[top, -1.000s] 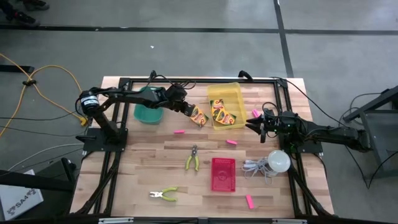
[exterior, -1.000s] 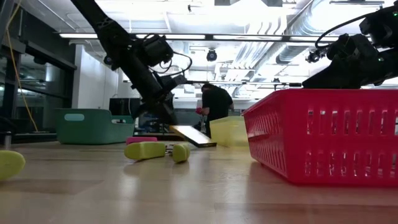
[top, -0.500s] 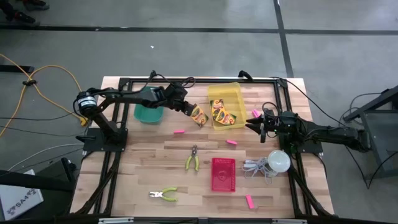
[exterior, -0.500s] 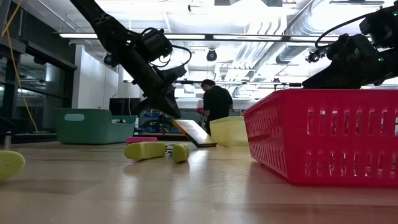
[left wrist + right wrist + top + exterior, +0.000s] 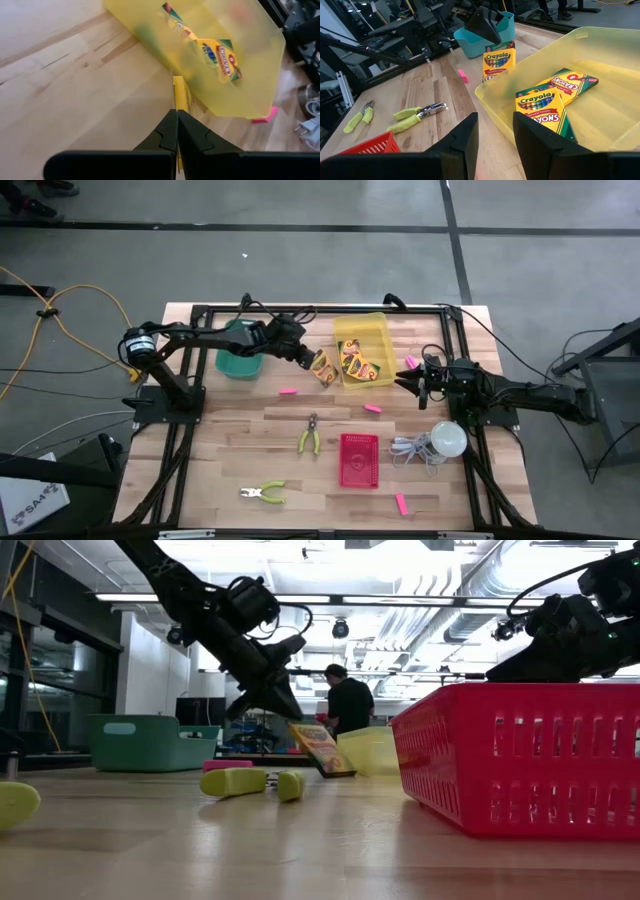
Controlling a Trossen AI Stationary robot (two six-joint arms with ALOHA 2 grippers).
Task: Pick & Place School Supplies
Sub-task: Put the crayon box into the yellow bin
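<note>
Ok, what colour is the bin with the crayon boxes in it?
Yellow bin, see-through; clearest in the right wrist view.

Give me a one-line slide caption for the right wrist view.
Left gripper pinches a crayon box upright beside the yellow bin holding two more.

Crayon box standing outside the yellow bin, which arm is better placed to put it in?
Left. Its pincer is shut on the crayon box beside the yellow bin; the right pincer waits open, empty.
</note>
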